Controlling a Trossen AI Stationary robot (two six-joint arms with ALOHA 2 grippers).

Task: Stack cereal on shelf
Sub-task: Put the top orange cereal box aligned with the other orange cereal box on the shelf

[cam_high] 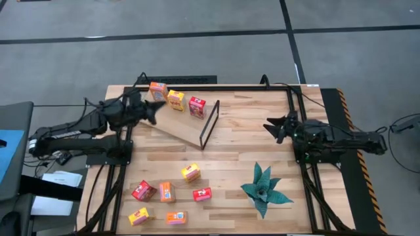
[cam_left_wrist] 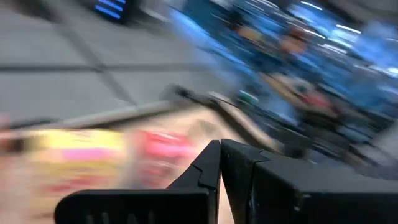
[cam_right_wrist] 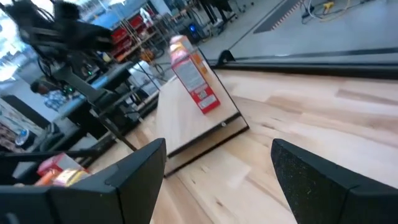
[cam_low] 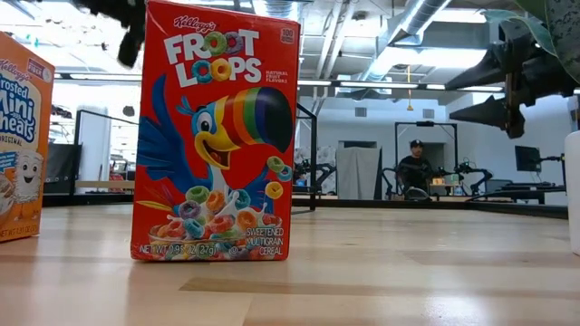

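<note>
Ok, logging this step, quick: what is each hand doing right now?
Left hand: closed, empty, beside the cereal boxes on the shelf.
Right hand: open, empty.

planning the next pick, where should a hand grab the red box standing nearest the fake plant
Take the red box across its short width, coming straight down from above. It stands upright on the table with clear space on every side, so the narrow sides are the ones fingers can span.

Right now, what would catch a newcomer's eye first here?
The Froot Loops box fills the low view, upright on the table. In the high view, three cereal boxes stand in a row on the shelf, the shut left gripper beside them. Six more boxes lie scattered near the front-left.
</note>
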